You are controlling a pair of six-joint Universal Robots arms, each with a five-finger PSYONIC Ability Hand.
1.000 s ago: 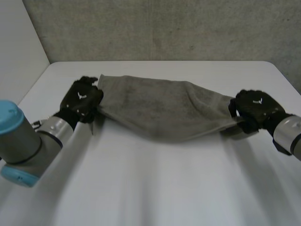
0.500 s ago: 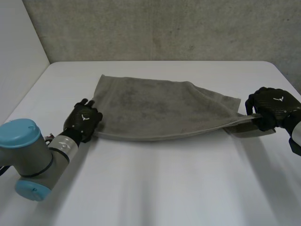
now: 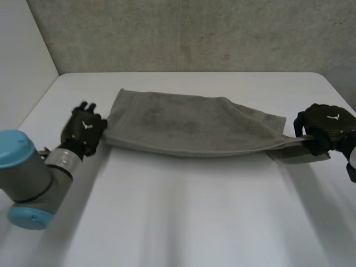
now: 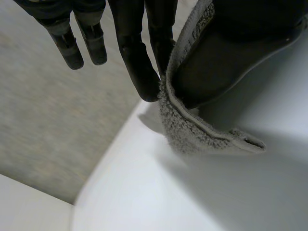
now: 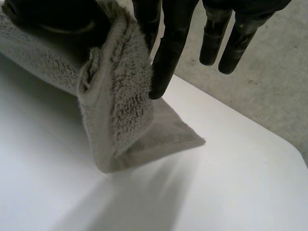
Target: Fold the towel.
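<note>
**Towel held stretched between both robot hands; fold not yet laid**

You are holding the towel (image 3: 189, 125) by its two ends. The left robot hand (image 3: 84, 129) is pinching the towel's left end, with straight fingers (image 4: 139, 62) pressing the hem against the thumb. The right robot hand (image 3: 325, 127) is pinching the right end in the same way, with the cloth doubled over beside its fingertips.

The towel is spanning the far half of the surface (image 3: 194, 222). It is hanging taut between the hands, and its near edge is sagging slightly in the middle. Its far part is resting on the surface. In the right wrist view, a loose corner is lying flat on the surface just under the right robot hand.

Judged from this, the task is at the carrying stage: the edge is gripped but not yet set down. The next move calls for both robot hands travelling together, level and evenly tensioned, so that the held edge is landing square on the opposite edge. Uneven travel is likely to skew the fold.
</note>
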